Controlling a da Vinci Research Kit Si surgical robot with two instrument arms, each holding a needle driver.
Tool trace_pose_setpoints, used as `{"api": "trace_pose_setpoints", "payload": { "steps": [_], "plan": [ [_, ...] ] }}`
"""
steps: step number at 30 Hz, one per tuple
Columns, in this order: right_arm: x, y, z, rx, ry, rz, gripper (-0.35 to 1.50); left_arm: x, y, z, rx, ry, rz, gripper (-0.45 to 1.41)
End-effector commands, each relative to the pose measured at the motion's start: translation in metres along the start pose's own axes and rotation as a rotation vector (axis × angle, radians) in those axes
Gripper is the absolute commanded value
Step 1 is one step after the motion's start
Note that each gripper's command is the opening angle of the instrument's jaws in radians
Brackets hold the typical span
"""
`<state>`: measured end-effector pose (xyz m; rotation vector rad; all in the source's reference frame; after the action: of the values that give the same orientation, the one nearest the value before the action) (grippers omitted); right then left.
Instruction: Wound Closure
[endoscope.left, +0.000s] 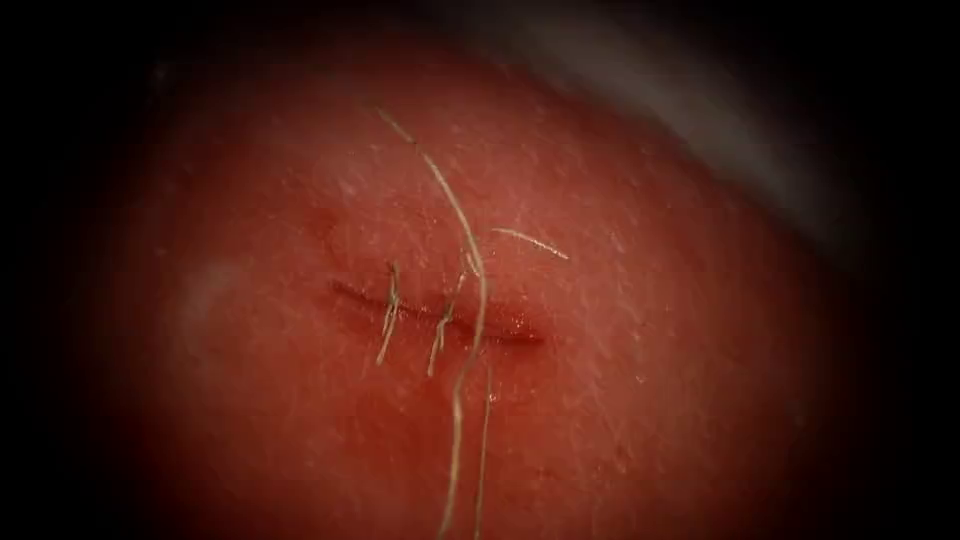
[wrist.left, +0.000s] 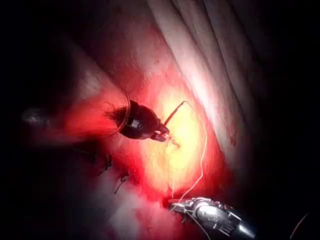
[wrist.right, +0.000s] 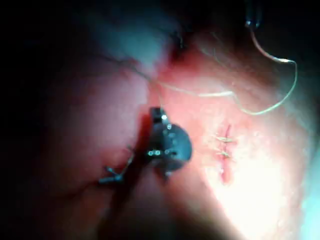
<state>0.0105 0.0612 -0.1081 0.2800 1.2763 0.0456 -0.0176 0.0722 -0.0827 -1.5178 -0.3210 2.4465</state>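
The cut (endoscope.left: 440, 320) runs across the tissue (endoscope.left: 650, 380) with two stitches (endoscope.left: 388, 310) over it. A long pale thread (endoscope.left: 470, 300) crosses the cut near its right end, and a short thread end (endoscope.left: 530, 240) lies right of it. In the left wrist view my left tool (wrist.left: 162, 134) is shut on a thin dark needle (wrist.left: 174, 113) near one end. Thread (wrist.left: 204, 145) trails from the needle's other end to the right tool (wrist.left: 175, 202), whose jaws look shut on it. I cannot tell whether the needle touches the tissue. The right tool (wrist.right: 160, 114) is near the stitched cut (wrist.right: 225, 147).
Red fluid (endoscope.left: 515, 330) glistens at the right end of the cut. A pale grey surface (endoscope.left: 700, 110) borders the tissue at the back right. Older dark stitches (wrist.left: 112, 175) sit on the tissue beside the left tool.
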Motion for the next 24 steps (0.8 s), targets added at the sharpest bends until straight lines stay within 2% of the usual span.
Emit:
{"api": "trace_pose_setpoints", "payload": {
  "steps": [1,3,6,10,11,12,14,15,18,20,21,24],
  "plan": [
    [0.0000,-0.0002,0.0008,0.016,0.003,-0.007,-0.35,-0.0004,0.0002,0.0006,-0.001,0.000,-0.001,-0.31],
    [0.0009,-0.0010,0.0003,0.048,-0.007,-0.012,-0.35,-0.0004,0.0002,0.0006,-0.002,0.000,-0.001,-0.32],
    [0.0019,-0.0011,0.0002,0.040,-0.008,-0.006,-0.35,-0.0004,0.0002,0.0006,-0.002,0.000,-0.001,-0.32],
    [0.0018,-0.0005,0.0003,0.024,-0.016,-0.003,-0.35,-0.0004,0.0002,0.0006,-0.002,0.000,-0.001,-0.33],
    [0.0018,-0.0003,0.0004,0.003,-0.017,0.000,-0.18,-0.0004,0.0002,0.0006,-0.002,0.000,-0.001,-0.33],
    [0.0017,0.0002,0.0003,-0.053,0.008,0.006,1.00,-0.0004,0.0002,0.0006,-0.002,0.000,-0.001,-0.33],
    [0.0018,0.0011,-0.0001,-0.124,0.018,0.021,1.30,-0.0004,0.0002,0.0006,-0.002,0.000,-0.001,-0.34],
    [0.0020,0.0020,-0.0013,-0.146,0.018,0.036,1.43,-0.0004,0.0002,0.0006,-0.002,0.000,-0.001,-0.34],
    [0.0021,0.0028,-0.0040,-0.138,-0.007,0.048,1.47,-0.0004,0.0002,0.0006,-0.002,0.000,-0.001,-0.35],
    [0.0018,0.0035,-0.0067,-0.114,-0.061,0.055,1.45,-0.0004,0.0002,0.0006,-0.001,0.000,-0.001,-0.35],
    [0.0012,0.0044,-0.0085,-0.123,-0.127,0.028,1.35,-0.0005,0.0003,0.0007,-0.001,0.000,-0.001,-0.35],
    [0.0001,0.0068,-0.0102,-0.215,-0.214,0.010,1.33,-0.0005,0.0003,0.0008,0.001,-0.001,0.000,-0.35]
  ]
}}
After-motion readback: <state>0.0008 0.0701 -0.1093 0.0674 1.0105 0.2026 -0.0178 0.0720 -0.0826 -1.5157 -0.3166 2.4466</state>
